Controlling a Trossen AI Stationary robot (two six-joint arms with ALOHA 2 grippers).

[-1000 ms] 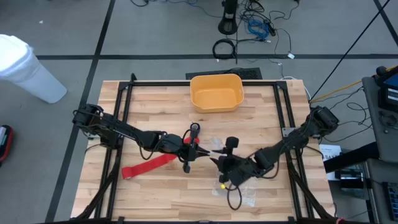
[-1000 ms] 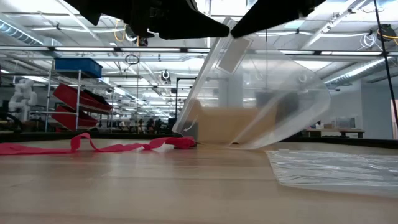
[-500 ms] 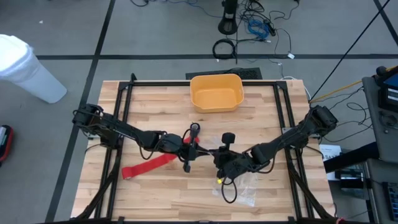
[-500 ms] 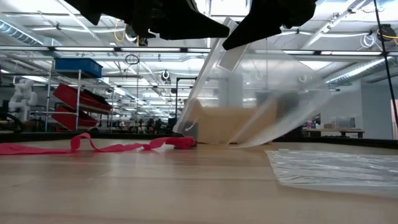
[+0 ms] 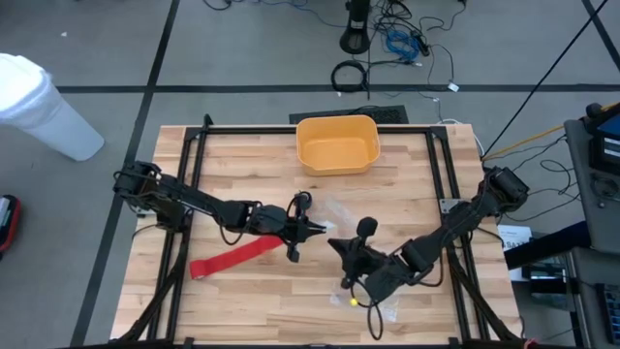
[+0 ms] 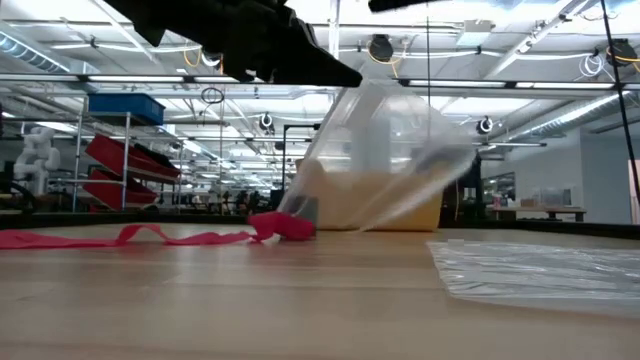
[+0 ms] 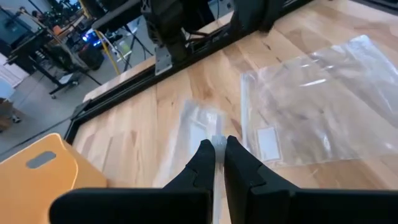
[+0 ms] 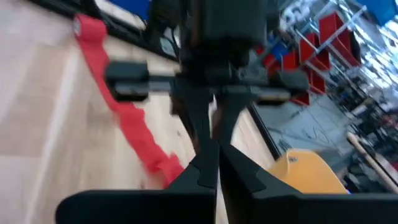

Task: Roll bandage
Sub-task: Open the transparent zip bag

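The red bandage (image 5: 232, 257) lies flat on the table as a long strip; its bunched end (image 6: 282, 226) sits by the foot of a clear plastic bag (image 6: 390, 150). My left gripper (image 5: 320, 228) is shut on this bag, above the table's middle. My right gripper (image 5: 335, 243) faces it from the right, tip to tip. It is shut, with nothing showing between its fingers (image 8: 205, 163). In the low view its fingers are out of sight above the picture's top (image 6: 430, 3). My left gripper pinches the clear bag's upper edge (image 7: 216, 138) between its two fingers. The fingers come from the table's left, slanting a little downward. The bag hangs below them, slack, and its lower end (image 6: 300, 212) rests on the table beside the bandage's end.
A second clear plastic bag (image 6: 540, 270) lies flat on the table's near right part, under my right arm. A yellow bin (image 5: 337, 142) stands at the far middle edge. Black frame rails run along the table's left and right sides.
My right gripper has shut, risen and drawn back from the bag's top. The bag, spread wide between the two grippers before, has narrowed and hangs from my left gripper alone.
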